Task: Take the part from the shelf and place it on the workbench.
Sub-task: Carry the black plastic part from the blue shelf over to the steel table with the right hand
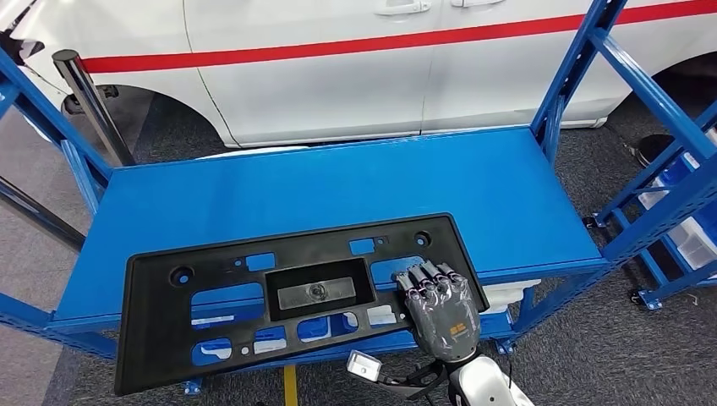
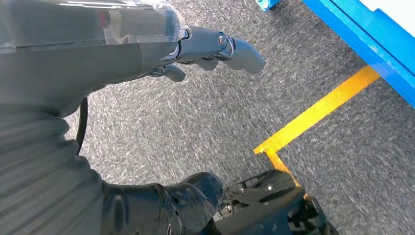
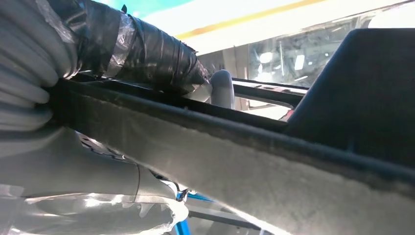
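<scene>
A: Head view first. Where's the part?
B: The black part is held up in the air in front of the blue shelf. The right robot hand grips its right end, fingers over the top face. A white car stands well beyond the robot hand.

A: Left wrist view?
B: The left robot hand hangs over the grey floor with its fingers stretched out, holding nothing. A yellow line runs off to one side of it.

A: Right wrist view?
B: Close up, the part's edge sits clamped in the right robot hand, thumb on the far face.

A: Progress?
B: Early, I'd judge: grasped and lifted; no surface to carry it to in view.

A: Any writing?
B: None I can read
</scene>
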